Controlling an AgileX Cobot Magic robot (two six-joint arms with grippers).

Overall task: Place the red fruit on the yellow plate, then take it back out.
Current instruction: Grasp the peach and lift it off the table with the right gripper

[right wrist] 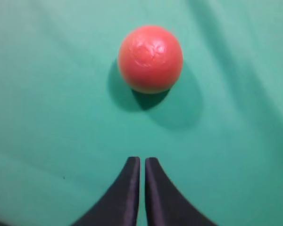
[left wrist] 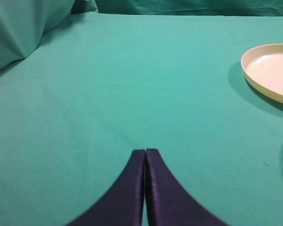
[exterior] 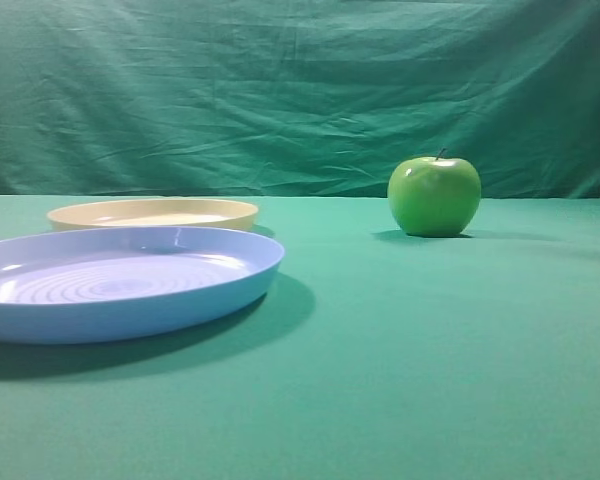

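- Surface: a tabletop (exterior: 430,380) covered in smooth green cloth is shown across the lower part of the exterior high view; a creased green fabric backdrop (exterior: 300,90) fills the upper part.
- Yellow plate (exterior: 152,213): a shallow, round, pale cream-yellow plate with a low rim is seen at centre left of the exterior high view, just behind the blue plate; its edge is also shown at the upper right of the left wrist view (left wrist: 269,73). Nothing is seen on it.
- Blue plate (exterior: 120,280): a larger light-blue plate with concentric rings in its base is shown at lower left, nearest the camera.
- Green apple (exterior: 434,195): a glossy, stemmed apple is placed right of centre, well apart from both plates.
- Red fruit (right wrist: 150,59): a small, round fruit, red with an orange tint at its lower edge, is shown resting on the cloth in the upper centre of the right wrist view, apart from the tool.
- Left tool (left wrist: 145,153): dark curved fingers are seen pressed together at bottom centre, holding nothing.
- Right tool (right wrist: 142,162): the fingers are drawn to a very narrow gap, holding nothing.
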